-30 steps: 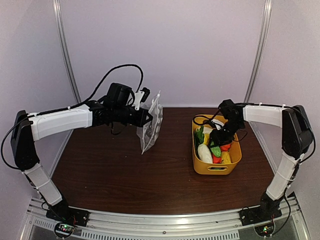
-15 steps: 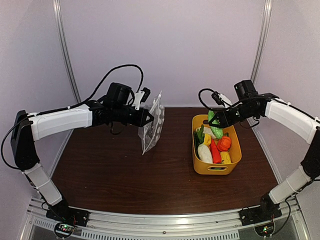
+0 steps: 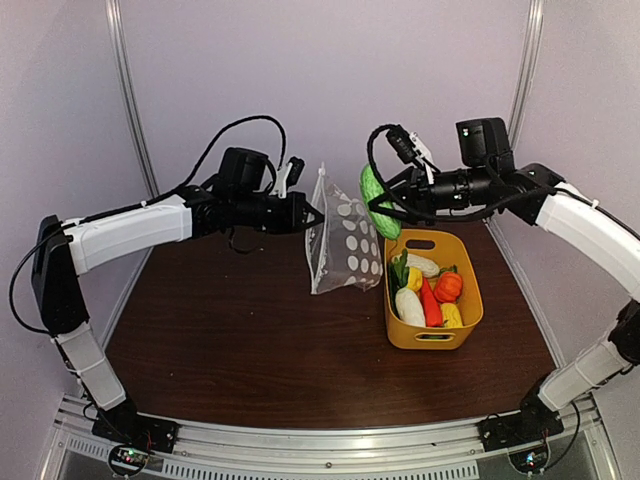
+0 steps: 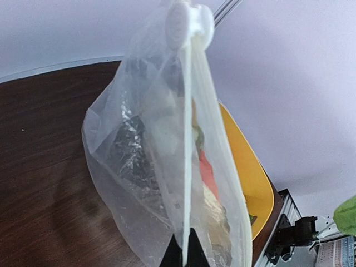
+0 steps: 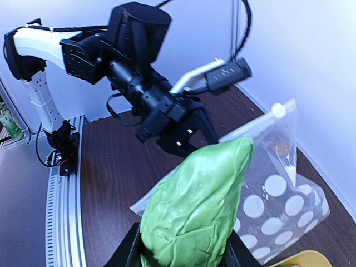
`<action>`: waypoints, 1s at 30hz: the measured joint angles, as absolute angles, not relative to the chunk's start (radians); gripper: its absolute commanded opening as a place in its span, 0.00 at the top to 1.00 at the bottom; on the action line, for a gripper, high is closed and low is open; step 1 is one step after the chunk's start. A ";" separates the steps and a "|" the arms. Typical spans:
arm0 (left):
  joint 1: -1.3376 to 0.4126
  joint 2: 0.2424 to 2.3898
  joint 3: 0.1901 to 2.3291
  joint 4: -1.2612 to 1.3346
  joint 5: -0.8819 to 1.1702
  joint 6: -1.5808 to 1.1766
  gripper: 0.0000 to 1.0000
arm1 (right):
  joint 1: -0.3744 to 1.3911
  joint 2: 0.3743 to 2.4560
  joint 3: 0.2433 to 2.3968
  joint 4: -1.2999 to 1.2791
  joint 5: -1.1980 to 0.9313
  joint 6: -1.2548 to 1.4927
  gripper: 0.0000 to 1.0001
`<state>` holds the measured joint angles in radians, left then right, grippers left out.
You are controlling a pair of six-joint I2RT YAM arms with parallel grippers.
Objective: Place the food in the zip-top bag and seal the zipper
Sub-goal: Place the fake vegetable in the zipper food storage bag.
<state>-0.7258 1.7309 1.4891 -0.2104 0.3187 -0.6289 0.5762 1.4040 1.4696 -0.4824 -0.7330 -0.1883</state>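
My right gripper has carried the green leaf up from the yellow basket to just beside the bag, and it is clamped on it. My left gripper pinches the zipper edge, the bag hanging. The mouth looks narrow, so the leaf may push the bag aside and fall.

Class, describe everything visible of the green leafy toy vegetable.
The green leafy plastic toy vegetable is crinkled, veined and matte, tapering to a blunt tip. Clamped around its middle in the right arm's jaws, it hangs in the air close beside the clear dotted zip-top bag, near the yellow plastic basket's far corner.
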 measured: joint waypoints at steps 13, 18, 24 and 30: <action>-0.735 1.736 1.516 -0.211 0.406 -0.789 1.00 | 0.841 1.624 1.750 -0.426 -0.703 -0.287 0.91; -0.735 1.734 1.516 -0.213 0.455 -0.814 1.00 | 0.869 1.682 1.837 -0.439 -0.678 -0.382 0.94; -0.735 1.723 1.517 -0.241 0.490 -0.822 1.00 | 0.886 1.697 1.866 -0.467 -0.619 -0.506 0.94; -0.735 1.692 1.517 -0.255 0.504 -0.827 1.00 | 0.887 1.701 1.837 -0.474 -0.572 -0.575 0.93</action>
<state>-0.7349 1.6920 1.5166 -0.2554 0.5041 -0.8268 0.8871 1.7008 1.8366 -0.4740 -0.5720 -0.5747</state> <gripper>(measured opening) 0.008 0.362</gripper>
